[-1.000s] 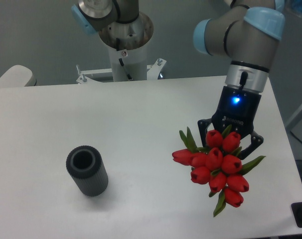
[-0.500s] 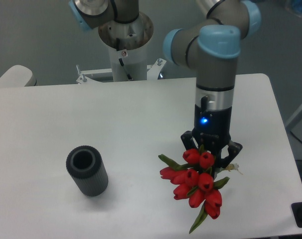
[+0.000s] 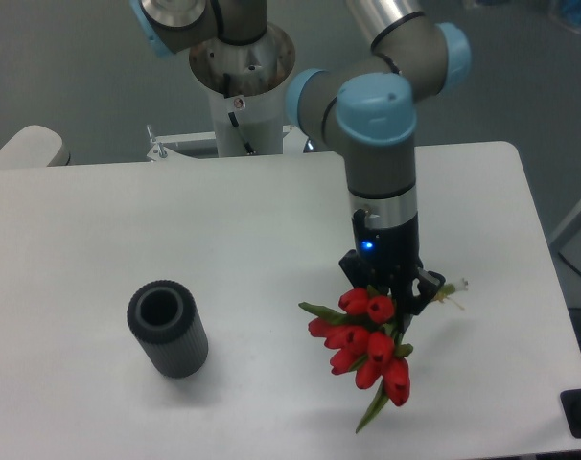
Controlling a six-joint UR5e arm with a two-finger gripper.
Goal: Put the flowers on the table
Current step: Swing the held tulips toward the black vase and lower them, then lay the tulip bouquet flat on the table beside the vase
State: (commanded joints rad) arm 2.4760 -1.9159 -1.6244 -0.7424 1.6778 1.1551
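We see our tool pointing down at a slant over the white surface, its fingers pinched on the stems of the flowers. The red tulip heads bunch just below and in front of the tool, toward the near edge, with a green leaf trailing down from them. The stem ends poke out to the right in the picture. A dark ribbed vase stands upright well away to the left of the tool in the picture

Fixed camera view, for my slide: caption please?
Gripper holds red tulips well above white table, grey vase standing apart.
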